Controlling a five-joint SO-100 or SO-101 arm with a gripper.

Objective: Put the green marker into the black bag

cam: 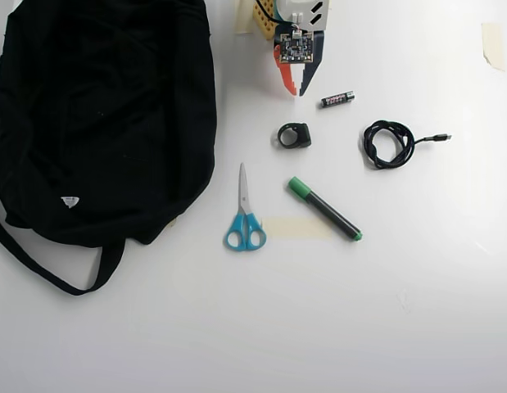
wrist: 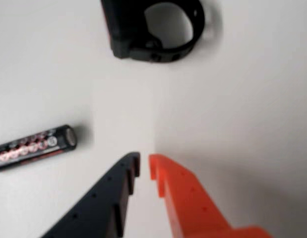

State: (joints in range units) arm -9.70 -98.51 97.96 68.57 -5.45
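The green marker (cam: 324,209) lies diagonally on the white table in the overhead view, its green cap up-left and its small green tail down-right; the wrist view does not show it. A large floppy black bag (cam: 106,115) with a white tag and a long strap fills the left side. My gripper (cam: 299,88) sits at the top centre, well above the marker and to the right of the bag. In the wrist view my gripper (wrist: 145,166) shows a black finger and an orange finger with a narrow gap and nothing between them.
A black ring-shaped object (cam: 294,135) (wrist: 153,29) lies just ahead of the gripper. A black AAA battery (cam: 337,99) (wrist: 34,146) is beside it. Blue-handled scissors (cam: 244,213) lie left of the marker, a coiled black cable (cam: 390,143) to the right. Tape (cam: 492,41) sticks at the top right.
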